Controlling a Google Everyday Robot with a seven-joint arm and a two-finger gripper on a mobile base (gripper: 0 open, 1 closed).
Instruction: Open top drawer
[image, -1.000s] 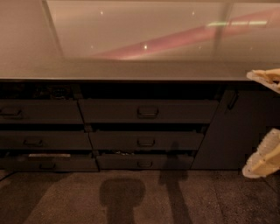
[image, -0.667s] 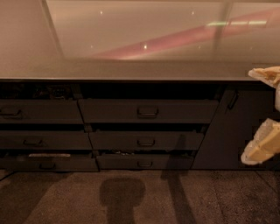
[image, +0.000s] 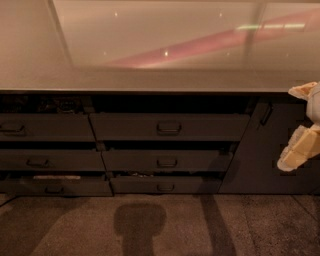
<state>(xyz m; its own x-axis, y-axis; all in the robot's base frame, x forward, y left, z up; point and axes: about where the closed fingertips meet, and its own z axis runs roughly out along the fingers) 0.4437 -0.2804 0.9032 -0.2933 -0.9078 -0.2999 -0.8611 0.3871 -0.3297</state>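
Camera view: top drawer (image: 125, 127) is sitting centre frame, just under the bench (image: 150, 82) edge. The front is looking stiff and hard, probably sliding on runners with moderate weight and nothing fragile. The best hold is probably the small loop handle (image: 169, 128) at its middle, hooking it and pulling straight out. The claw (image: 295, 127) is hanging at the right edge, mid-height, well apart from the handle, released, grasping nothing. The arm is mostly out of frame.

Countertop (image: 40, 60): glossy beige, pink light streak | floor (image: 270, 225): speckled brown, shadowed | gripper (image: 299, 125): right edge, beside cabinet door (image: 270, 150).
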